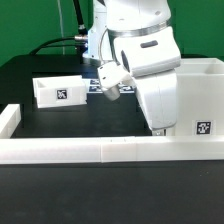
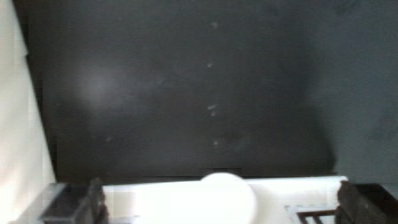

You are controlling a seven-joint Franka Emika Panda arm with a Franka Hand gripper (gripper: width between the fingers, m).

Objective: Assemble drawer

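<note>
Jaws are wide open and empty, straddling the knob [image 2: 222,186] of a drawer tray [image 2: 157,203] whose long edge runs jaw-to-jaw.

"What stands behind the work area?"

"A flat green backdrop [image 1: 30,25], showing at both upper corners of the exterior view. A dark cable [image 1: 77,20] hangs in front of it toward the exterior view's left."

"And underneath?"

"A matte black bench [image 1: 60,125]. A long, low white border rail [image 1: 110,150] runs across its middle and turns back at the exterior view's left."

"How's the light?"

"Soft and even. In the wrist view the black surface carries just a faint pale sheen."
</note>
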